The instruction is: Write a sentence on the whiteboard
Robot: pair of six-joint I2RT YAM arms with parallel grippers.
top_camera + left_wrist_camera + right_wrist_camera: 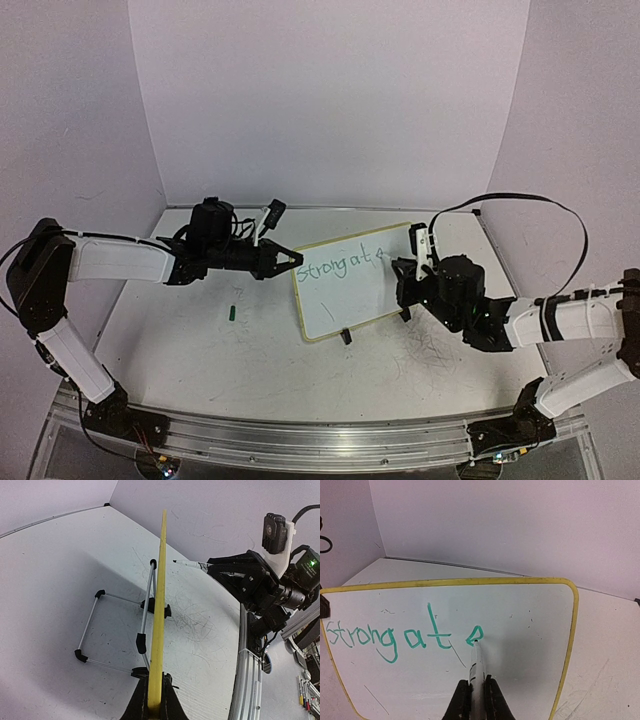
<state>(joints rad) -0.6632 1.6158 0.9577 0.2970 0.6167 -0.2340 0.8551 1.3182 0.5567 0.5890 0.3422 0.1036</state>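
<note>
The board (360,300) stands tilted on the surface (200,350), about midway between my two arms, its face turned toward my right side. The sentence (436,634) so far reads "strong at" in green, plus an "e" just begun. My right hand (477,685) is pressed together on the marker (476,662), whose tip touches the board at the foot of that "e". My left hand (155,695) pinches the board's yellow left edge to steady it. What worries me most is pressure: if I lean on the tip, the board could rock back on its stand (100,593) or twist in my left pinch, and the stroke would skid. The marker could also creep between my right fingers and smear the letter. Room is another risk. The line is running toward the right rim, so the rest of this word may crowd the frame unless I keep the letters small, and the remaining words will need a second line below. Around the board, a small green thing (232,313), perhaps the cap, lies on the surface near my left arm, well apart from the work. Old scribbles mark the surface near my right arm. Nothing stands between the tip and the blank part of the board.
</note>
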